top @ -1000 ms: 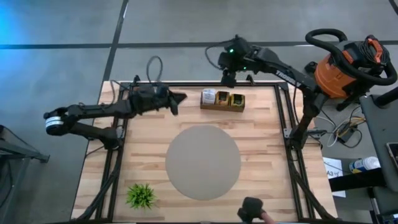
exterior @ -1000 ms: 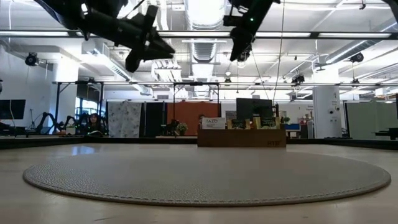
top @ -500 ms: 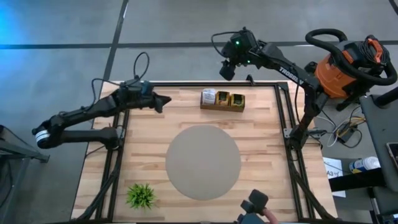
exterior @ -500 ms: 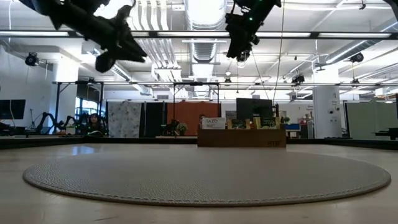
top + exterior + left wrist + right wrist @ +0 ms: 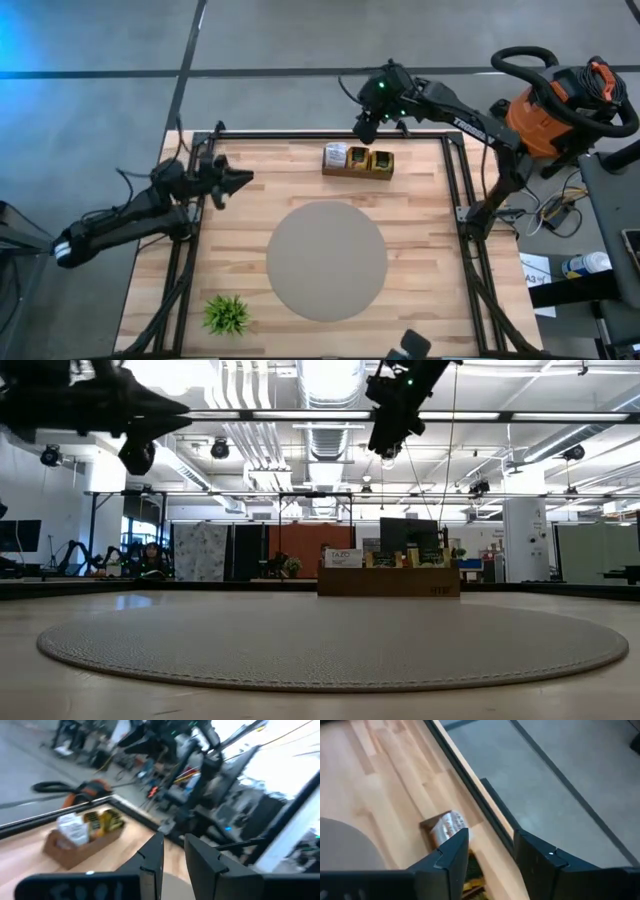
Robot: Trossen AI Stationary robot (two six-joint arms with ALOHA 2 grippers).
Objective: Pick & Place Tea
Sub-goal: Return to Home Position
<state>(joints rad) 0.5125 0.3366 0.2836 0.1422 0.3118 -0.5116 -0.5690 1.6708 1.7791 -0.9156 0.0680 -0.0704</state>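
The mat (image 5: 327, 262) lies mid-table (image 5: 420, 220). Behind the mat — at the far edge — sits the box (image 5: 358, 161), tea bags (image 5: 381, 159) in it; the plant (image 5: 228, 314) stands near-left of the mat.

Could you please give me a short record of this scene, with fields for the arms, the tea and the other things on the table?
left gripper: open, holds nothing, raised over the left side of the table
right gripper: open, holds nothing, raised above the far edge, behind the wooden organizer
tea: sachets standing in the wooden organizer
mat: round, grey, mid-table
plant: near-left corner
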